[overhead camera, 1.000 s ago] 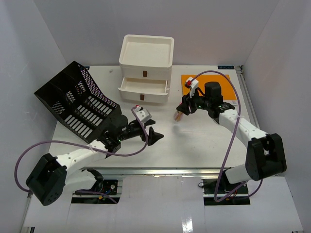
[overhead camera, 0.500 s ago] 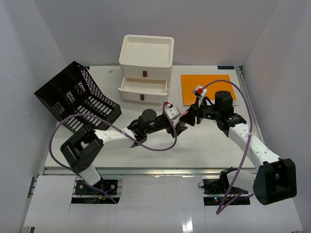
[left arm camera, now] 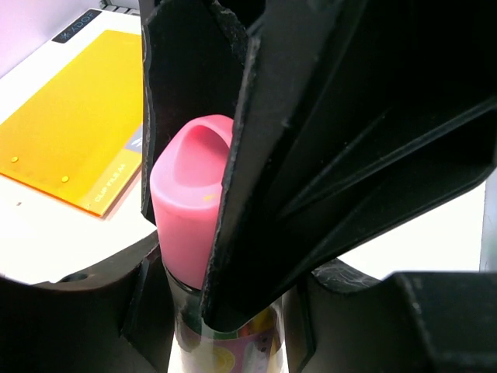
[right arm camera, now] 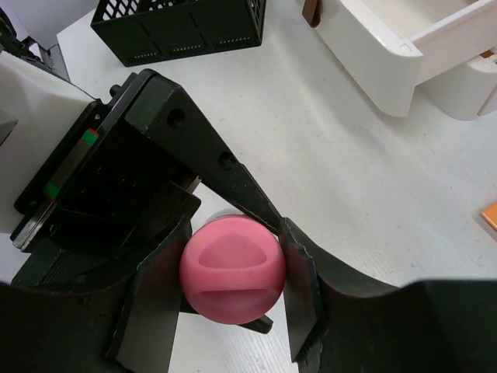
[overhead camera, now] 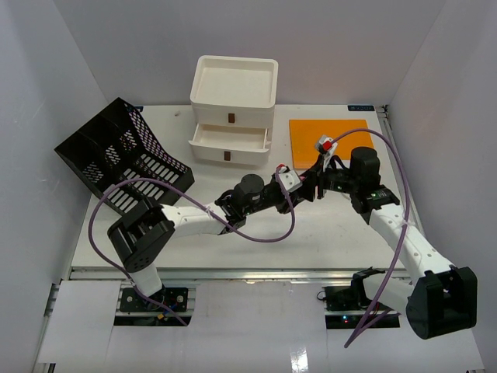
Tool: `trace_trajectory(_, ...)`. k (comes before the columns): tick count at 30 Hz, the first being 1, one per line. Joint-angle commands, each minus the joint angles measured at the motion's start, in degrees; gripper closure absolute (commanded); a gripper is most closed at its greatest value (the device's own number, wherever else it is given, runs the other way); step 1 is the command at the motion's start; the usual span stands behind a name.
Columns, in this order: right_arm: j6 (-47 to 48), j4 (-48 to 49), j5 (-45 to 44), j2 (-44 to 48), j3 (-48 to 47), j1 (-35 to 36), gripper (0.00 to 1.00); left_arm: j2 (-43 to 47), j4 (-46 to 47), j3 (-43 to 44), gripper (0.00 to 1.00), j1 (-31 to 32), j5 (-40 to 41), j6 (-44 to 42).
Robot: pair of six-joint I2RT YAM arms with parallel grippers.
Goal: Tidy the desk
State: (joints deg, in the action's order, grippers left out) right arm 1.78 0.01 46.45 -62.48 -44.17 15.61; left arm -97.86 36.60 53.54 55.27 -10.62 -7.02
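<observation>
A small bottle with a round pink cap [right arm camera: 231,270] and a clear body with a coloured label [left arm camera: 225,342] hangs above the middle of the white desk [overhead camera: 326,229]. Both grippers meet on it. My right gripper [right arm camera: 231,273] is shut on the pink cap, one finger [right arm camera: 299,287] on each side. My left gripper [left arm camera: 225,311] is closed round the bottle's body just below the cap [left arm camera: 190,202]. In the top view the left gripper [overhead camera: 297,192] and right gripper [overhead camera: 307,186] overlap and hide the bottle.
A white drawer box [overhead camera: 233,109] stands at the back middle with its lower drawer pulled out. A black mesh rack [overhead camera: 116,155] stands at the left. An orange folder [overhead camera: 330,140] lies flat at the back right. White walls enclose the desk.
The left arm has swung right from beside the rack to the centre and closed its jaws on the bottle. The right arm has drawn slightly right with the bottle.
</observation>
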Motion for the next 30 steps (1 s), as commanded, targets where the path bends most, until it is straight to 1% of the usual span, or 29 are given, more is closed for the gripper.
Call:
trace_trajectory(1,-0.28,3.33,0.92,1.04,0.04,-0.66,0.87,3.90,-1.79,0.43,0.80,0.28,1.13,-0.02)
trace_trajectory(3,0.40,3.24,0.92,1.30,0.13,-0.92,0.66,4.33,-1.96,0.09,0.93,0.28,1.21,0.24)
trace_trajectory(5,1.70,3.16,1.60,1.82,0.22,-1.10,0.37,5.03,-2.05,-0.69,1.00,0.28,1.22,0.50)
trace_trajectory(8,3.57,3.15,1.21,3.09,0.48,-1.85,0.15,5.97,-2.71,-1.96,1.00,0.28,0.64,0.60)
trace_trajectory(11,5.08,3.24,1.69,4.03,0.38,-3.83,0.06,7.91,-5.33,-3.30,1.00,-0.02,0.67,0.26)
trace_trajectory(13,6.22,3.24,4.27,4.64,0.38,-6.79,0.02,9.16,-7.29,-4.26,1.00,-0.66,0.24,-0.13)
trace_trajectory(16,7.80,3.33,8.44,4.73,0.74,-11.54,0.00,11.39,-12.18,-4.26,1.00,-2.89,-0.42,-0.37)
trace_trajectory(18,9.19,3.32,14.45,4.59,1.35,-15.13,0.03,13.11,-17.76,-2.65,1.00,-5.91,-1.46,-1.44)
trace_trajectory(20,10.83,3.27,15.73,4.96,2.17,-17.63,0.03,13.92,-23.61,1.31,1.00,-8.81,-0.87,-5.70)
trace_trajectory(22,11.68,3.25,16.24,5.62,3.26,-18.83,0.03,13.64,-31.33,5.99,1.00,-11.95,1.08,-11.83)
trace_trajectory(23,11.87,3.30,16.76,5.99,3.84,-19.06,0.03,13.11,-34.75,9.59,1.00,-13.40,2.74,-15.88)
trace_trajectory(26,12.61,3.30,17.26,6.49,4.94,-19.35,0.03,9.63,-42.68,18.26,1.00,-16.53,5.58,-24.26)
trace_trajectory(27,12.78,3.33,17.40,6.44,5.16,-19.44,0.03,8.41,-44.64,21.02,1.00,-17.46,5.84,-26.93)
trace_trajectory(29,12.90,3.34,17.89,6.22,5.43,-19.65,0.03,6.32,-46.01,23.77,1.00,-18.56,5.79,-30.66)
trace_trajectory(30,12.81,3.62,18.12,6.13,5.84,-19.74,0.03,5.12,-46.39,25.21,1.00,-19.30,5.79,-34.22)
